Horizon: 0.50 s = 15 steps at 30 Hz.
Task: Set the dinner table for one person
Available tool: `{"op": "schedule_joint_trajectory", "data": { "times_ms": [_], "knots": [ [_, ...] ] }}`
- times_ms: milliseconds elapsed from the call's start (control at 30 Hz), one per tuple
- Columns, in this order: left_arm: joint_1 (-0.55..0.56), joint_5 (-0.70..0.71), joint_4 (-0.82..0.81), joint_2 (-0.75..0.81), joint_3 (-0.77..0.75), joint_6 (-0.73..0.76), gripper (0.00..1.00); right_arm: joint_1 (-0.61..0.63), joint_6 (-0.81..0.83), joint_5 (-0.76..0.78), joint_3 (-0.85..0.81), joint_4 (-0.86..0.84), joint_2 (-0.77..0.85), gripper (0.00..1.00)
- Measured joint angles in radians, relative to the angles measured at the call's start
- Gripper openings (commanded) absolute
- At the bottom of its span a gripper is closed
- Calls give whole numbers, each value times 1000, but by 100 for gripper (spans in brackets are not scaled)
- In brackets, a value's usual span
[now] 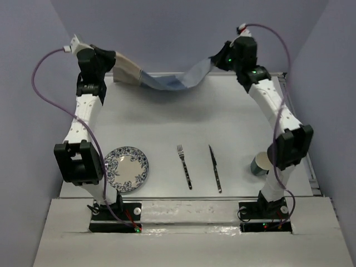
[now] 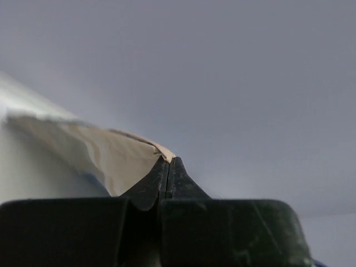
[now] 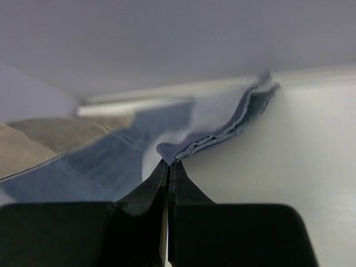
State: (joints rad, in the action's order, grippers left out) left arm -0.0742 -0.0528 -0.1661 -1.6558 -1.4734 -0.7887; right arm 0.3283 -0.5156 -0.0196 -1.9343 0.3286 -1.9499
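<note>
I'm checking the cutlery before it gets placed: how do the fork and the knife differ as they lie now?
The fork ends in tines; the knife tapers to a point. The fork lies left, nearer the plate; the knife right, nearer the cup. The knife looks slightly longer than the fork. Both lie flat on the dinner table, apart, roughly parallel, heads away from the arms.

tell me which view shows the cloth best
Top external: the whole cloth shows, sagging in the middle. Left wrist shows only a beige corner in the left gripper; right wrist a blue hem in the right gripper and a blurred stretch of the cloth.
</note>
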Motion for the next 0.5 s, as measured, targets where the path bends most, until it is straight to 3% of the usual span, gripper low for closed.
{"op": "schedule_joint_trajectory", "data": {
  "times_ms": [133,267,500],
  "knots": [
    [45,-16,5,93,-197,24,0,-43,37,31,-84,-24,237,0],
    [37,-22,-4,196,-272,25,0,-97,54,46,-151,-74,389,0],
    [34,-45,-26,233,-270,15,0,-207,43,-8,-137,-72,396,0]
  ]
}}
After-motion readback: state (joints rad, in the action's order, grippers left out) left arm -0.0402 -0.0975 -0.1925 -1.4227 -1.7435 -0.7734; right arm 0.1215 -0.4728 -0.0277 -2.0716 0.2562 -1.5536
